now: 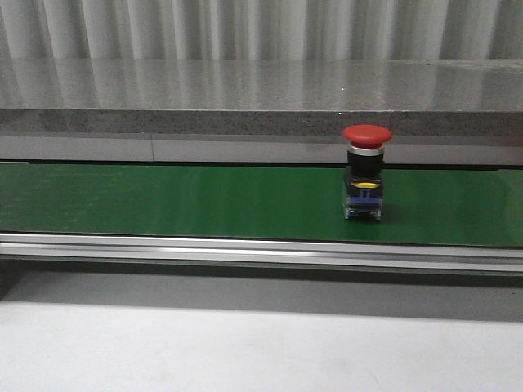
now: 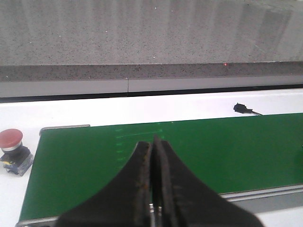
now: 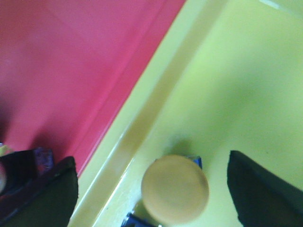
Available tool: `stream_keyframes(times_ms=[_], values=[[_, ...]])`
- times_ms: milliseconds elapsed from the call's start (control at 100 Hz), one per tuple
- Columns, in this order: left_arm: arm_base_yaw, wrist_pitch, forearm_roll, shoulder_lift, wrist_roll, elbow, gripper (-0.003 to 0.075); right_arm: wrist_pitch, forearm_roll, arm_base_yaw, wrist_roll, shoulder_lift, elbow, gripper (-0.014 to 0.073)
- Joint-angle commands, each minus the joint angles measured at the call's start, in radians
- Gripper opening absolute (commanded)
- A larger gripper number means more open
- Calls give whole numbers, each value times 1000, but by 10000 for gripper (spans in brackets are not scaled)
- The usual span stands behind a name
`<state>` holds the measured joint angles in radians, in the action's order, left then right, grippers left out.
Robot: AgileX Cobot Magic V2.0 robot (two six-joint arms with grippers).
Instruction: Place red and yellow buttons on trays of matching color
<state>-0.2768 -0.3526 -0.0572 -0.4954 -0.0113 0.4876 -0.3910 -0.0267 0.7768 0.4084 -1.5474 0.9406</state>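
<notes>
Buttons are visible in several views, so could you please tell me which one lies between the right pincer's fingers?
The yellow-capped button in the yellow tray. The red-capped button stands on the green belt.

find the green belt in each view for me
front view: green belt runs across the middle, red button standing on it.
left wrist view: belt lies beyond the shut left gripper.
right wrist view: not in it.
shared landmark: speckled grey ledge behind the belt, front and left wrist views.
</notes>
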Motion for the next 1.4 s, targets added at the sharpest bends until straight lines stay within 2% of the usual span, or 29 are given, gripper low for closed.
stream_keyframes(times_ms=[0,280,540,640,740,880,1000,1160,1390], values=[[-7,73,-4,-3,-2,26,-20,-14,-19,-1,-2,105,22,637],[-7,73,-4,-3,-2,26,-20,-241,-38,-131,-26,342,22,637],[-7,73,-4,-3,-2,26,-20,-391,-36,-377,-106,460,22,637],[-7,73,-4,-3,-2,26,-20,-455,-16,-469,-183,464,22,637],[-7,73,-4,-3,-2,26,-20,-513,59,-549,-347,460,22,637],[-7,73,-4,-3,-2,26,-20,-527,226,-623,-536,447,22,637],[-7,73,-4,-3,-2,26,-20,-556,336,-656,-639,415,25,637],[-7,73,-4,-3,-2,26,-20,-555,362,-684,-749,344,32,637],[-7,73,-4,-3,-2,26,-20,-442,363,-703,-756,246,41,637]])
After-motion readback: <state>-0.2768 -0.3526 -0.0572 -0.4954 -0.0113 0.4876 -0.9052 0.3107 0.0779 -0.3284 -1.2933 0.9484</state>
